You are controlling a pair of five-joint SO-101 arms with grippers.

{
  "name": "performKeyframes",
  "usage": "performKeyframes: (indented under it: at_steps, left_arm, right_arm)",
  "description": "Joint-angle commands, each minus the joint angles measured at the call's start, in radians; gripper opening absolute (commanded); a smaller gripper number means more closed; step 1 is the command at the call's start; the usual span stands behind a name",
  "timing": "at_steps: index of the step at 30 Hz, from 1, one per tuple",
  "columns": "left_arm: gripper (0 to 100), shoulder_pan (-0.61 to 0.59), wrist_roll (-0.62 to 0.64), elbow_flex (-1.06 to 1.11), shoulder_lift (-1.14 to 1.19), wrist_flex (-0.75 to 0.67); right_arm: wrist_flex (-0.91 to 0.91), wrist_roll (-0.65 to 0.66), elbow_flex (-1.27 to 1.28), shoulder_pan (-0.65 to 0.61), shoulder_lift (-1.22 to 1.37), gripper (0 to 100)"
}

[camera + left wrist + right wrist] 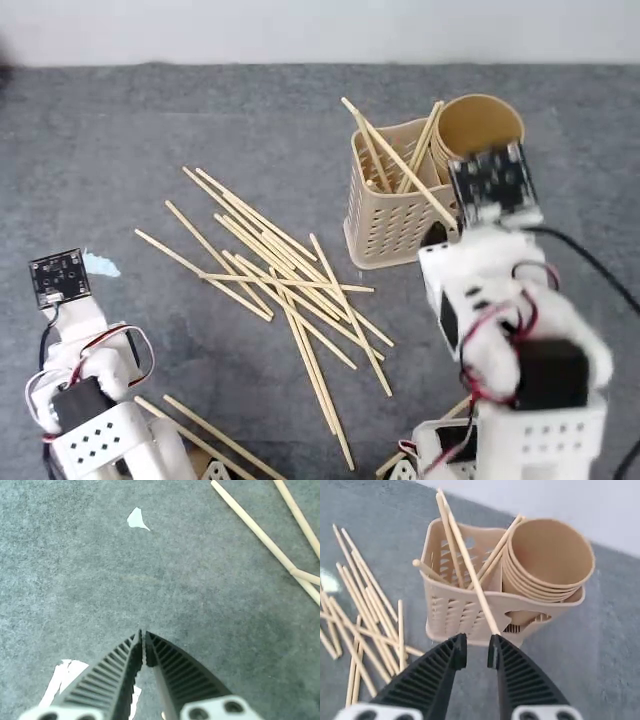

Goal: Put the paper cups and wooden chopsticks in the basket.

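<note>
Beige basket holding cups, chopsticks loose on grey mat

Nearest, the left gripper (144, 636) is closed on nothing above the grey mat (150, 130), near a white paper scrap (136, 519). The right gripper (476, 649) has its jaws slightly parted just before the basket (385, 225), upper right. This perforated basket holds slanting sticks and nested tan paper cups (480, 125). Pale wooden chopsticks (290, 290) lie criss-crossed at centre. A white wall (300, 30) runs behind.

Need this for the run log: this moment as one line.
left claw: shut, over mat | right claw: open, at basket | paper cups: stacked in basket | chopsticks: some in basket, most on mat
</note>
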Motion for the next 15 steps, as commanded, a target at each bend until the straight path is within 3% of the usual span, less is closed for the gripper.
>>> performKeyframes:
  at_steps: [1,15]
  left_arm:
    - [1,0.003,0.005,-0.007,-0.012,-0.025]
    - [1,0.003,0.005,-0.005,-0.012,-0.025]
  right_arm:
    - [0.107,-0.009,-0.199,0.013,0.136,9.1]
    - [0.176,0.041,-0.331,0.016,0.446,9.1]
